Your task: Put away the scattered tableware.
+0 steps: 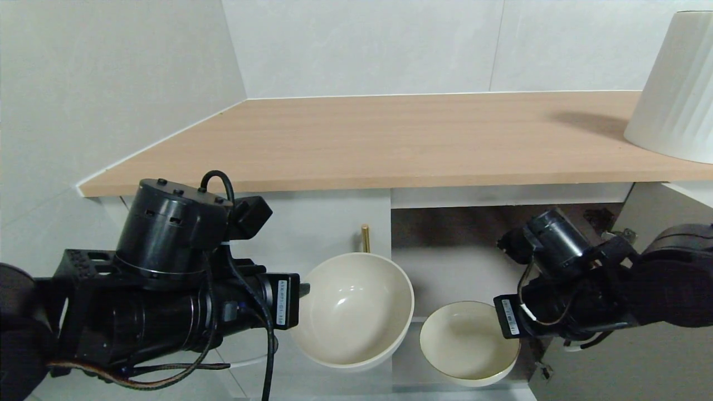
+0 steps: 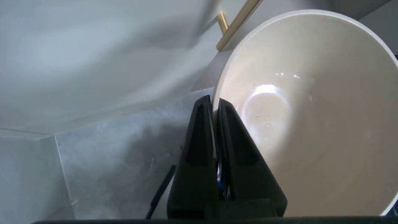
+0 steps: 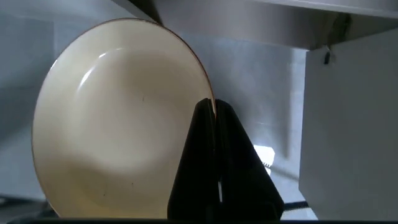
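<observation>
Left gripper (image 2: 215, 106) pinched tight on the rim of the large cream bowl (image 2: 311, 112), one finger inside and one outside; the bowl hangs before the white cabinet door (image 1: 328, 223) and hides the lower part of the brass handle (image 1: 365, 238). Right gripper (image 3: 214, 107) likewise clamped on the brown-edged rim of the shallow bowl (image 3: 118, 118), at the mouth of the open cabinet compartment (image 1: 462, 262), its upper interior dark, hard to read. Above, wooden countertop (image 1: 390, 139); white lampshade (image 1: 677, 89) at its right end, cut off by the frame.
</observation>
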Controlling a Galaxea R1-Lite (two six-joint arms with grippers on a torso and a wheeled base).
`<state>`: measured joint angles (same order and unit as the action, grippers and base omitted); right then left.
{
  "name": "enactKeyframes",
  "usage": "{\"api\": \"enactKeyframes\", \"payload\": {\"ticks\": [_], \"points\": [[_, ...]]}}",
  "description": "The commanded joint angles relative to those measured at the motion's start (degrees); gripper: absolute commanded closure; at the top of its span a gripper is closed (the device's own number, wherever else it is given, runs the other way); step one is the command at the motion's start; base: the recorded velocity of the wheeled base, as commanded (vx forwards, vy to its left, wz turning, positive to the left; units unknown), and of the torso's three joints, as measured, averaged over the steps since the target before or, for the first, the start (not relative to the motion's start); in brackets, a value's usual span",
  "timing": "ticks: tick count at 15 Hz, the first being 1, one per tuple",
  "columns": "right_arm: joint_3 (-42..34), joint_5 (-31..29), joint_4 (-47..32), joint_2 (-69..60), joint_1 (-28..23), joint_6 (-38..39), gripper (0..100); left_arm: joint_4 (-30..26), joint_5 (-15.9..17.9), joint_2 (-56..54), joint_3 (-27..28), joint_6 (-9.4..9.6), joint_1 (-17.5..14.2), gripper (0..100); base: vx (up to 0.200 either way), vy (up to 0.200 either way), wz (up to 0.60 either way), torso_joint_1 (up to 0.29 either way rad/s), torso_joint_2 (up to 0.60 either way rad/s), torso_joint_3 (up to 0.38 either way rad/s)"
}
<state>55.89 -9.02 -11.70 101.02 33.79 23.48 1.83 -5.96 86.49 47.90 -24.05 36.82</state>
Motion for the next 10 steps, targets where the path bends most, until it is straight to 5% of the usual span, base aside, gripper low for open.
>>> {"api": "enactKeyframes", "payload": {"ticks": [1, 10], "points": [[-0.17, -0.12, 6.43, 11.04, -1.98, 0.25, 100, 0.02, -0.02, 0.08, 0.00, -0.03, 0.01, 100, 0.000, 0.000, 0.00, 0.000, 0.00, 0.000], [0.36, -4.43, 34.91, 29.49, -10.33, 4.03, 100, 0.02, -0.02, 0.17, 0.00, -0.03, 0.19, 100, 0.000, 0.000, 0.00, 0.000, 0.00, 0.000]]}}
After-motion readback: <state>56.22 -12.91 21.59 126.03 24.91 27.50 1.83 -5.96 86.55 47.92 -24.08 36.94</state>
